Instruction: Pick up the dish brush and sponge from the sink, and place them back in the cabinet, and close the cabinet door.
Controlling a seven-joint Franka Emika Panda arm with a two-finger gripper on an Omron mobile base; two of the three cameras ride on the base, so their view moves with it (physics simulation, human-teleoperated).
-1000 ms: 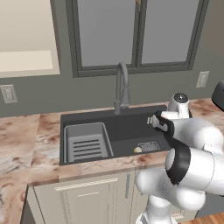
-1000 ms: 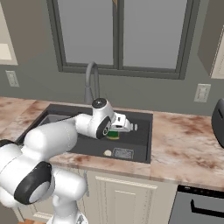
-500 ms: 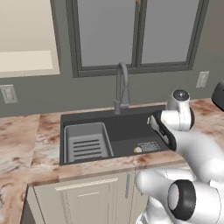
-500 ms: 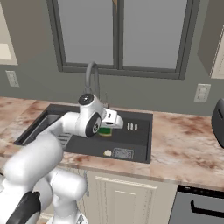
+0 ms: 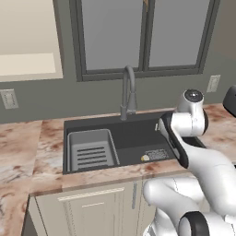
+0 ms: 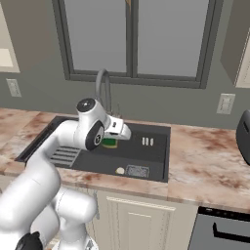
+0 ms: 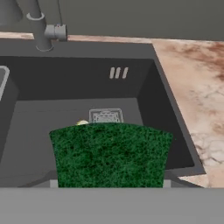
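The tool sits left of centre in the right base view, above the black sink, and it is closed on the sponge. In the hand view the sponge's dark green face spreads across the lower middle of the frame, with the tool's two fingers just at its lower corners, one at each side. In the right base view a sliver of the same sponge, green over yellow, shows directly below the white hand, held above the sink floor. In the left base view the tool itself is hidden behind the arm's white wrist at right of centre.

The dish brush lies on the sink floor: its pale cream rounded end shows just left of the square grey drain grate at lower centre of the right base view. In the left base view it sits lower centre, right of the ribbed grey drainer tray. In the hand view only a small pale spot peeks above the sponge's upper edge, beside the grate.

The arched grey faucet rises at the back rim of the sink. Marbled brown counter surrounds the sink. The cabinet's pale interior shows at the upper left of the left base view
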